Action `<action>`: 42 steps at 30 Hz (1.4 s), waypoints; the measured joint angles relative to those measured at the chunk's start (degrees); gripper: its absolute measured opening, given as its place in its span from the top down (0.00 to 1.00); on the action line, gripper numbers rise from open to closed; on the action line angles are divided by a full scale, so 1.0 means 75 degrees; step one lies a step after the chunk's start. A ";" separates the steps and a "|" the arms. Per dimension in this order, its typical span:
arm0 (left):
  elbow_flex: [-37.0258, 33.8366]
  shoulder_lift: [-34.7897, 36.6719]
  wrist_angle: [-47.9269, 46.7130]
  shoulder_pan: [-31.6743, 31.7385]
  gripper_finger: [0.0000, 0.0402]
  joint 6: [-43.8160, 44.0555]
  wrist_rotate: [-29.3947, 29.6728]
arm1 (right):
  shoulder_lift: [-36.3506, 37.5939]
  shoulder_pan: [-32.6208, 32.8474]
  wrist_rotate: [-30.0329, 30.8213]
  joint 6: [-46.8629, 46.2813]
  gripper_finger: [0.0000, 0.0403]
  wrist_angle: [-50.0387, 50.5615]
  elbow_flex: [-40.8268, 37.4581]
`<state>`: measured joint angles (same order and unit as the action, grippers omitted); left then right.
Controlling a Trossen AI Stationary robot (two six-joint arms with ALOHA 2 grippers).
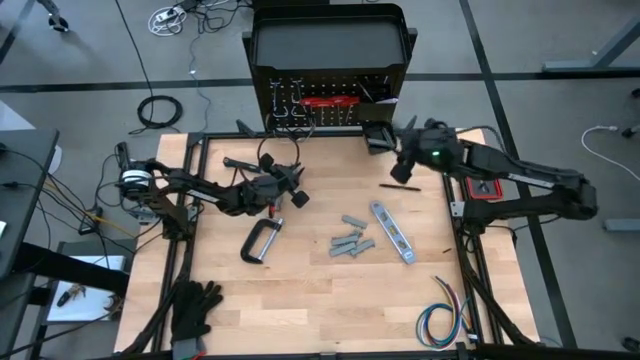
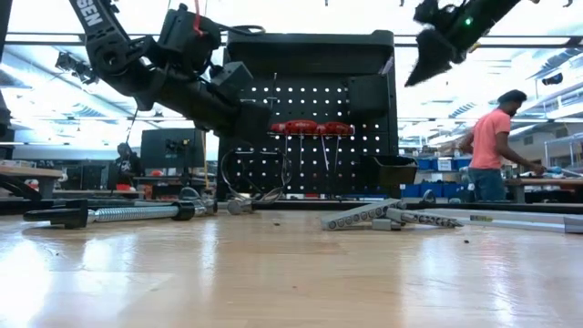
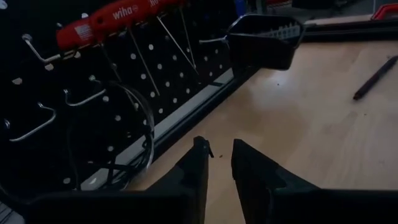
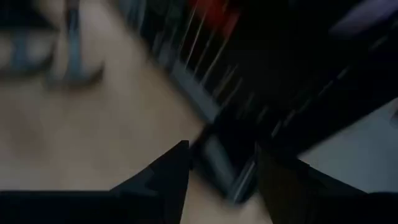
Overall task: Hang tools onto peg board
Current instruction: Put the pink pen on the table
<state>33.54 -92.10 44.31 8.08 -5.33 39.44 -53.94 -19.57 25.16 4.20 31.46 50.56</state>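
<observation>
The black peg board [image 1: 330,110] stands upright at the table's far edge, with red-handled tools [image 3: 106,22] hanging from its hooks and a small black bin [image 3: 264,40] on it. A black wire loop [image 3: 134,134] hangs against the board's lower part. My left gripper [image 3: 221,155] hovers just in front of the board, its fingers slightly apart with nothing between them. My right gripper [image 4: 221,162] is raised high near the bin [image 1: 380,135], open and empty. A grey C-clamp [image 1: 262,240], grey metal pieces [image 1: 350,243] and a silver flat bar [image 1: 393,232] lie flat on the table.
A thin dark tool [image 1: 400,186] lies on the wood near the right gripper. Black gloves [image 1: 195,310] lie at the near left corner and a coloured wire bundle [image 1: 445,315] at the near right. A person [image 2: 492,150] stands in the room behind the table.
</observation>
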 joint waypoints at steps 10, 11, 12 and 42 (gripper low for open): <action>-0.0003 -0.0019 -0.0061 0.0000 0.82 0.0001 -0.0006 | 0.0532 -0.1589 -0.0765 0.1492 0.53 -0.4189 -0.1205; -0.0003 -0.0019 -0.0070 0.0006 0.82 0.0001 -0.0008 | 0.0440 -0.1793 -0.1023 0.1457 0.53 -0.4374 -0.1217; -0.0003 -0.0019 -0.0075 0.0006 0.82 0.0001 -0.0008 | 0.0332 -0.1958 -0.1200 0.1417 0.53 -0.4570 -0.1217; -0.0003 -0.0025 -0.0716 0.0009 0.82 0.0152 -0.0066 | -0.0995 -0.2557 -0.1529 0.1831 0.90 -0.7510 -0.1223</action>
<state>33.52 -92.29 38.94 8.14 -4.19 38.94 -61.41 -38.74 13.69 17.93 -24.86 41.39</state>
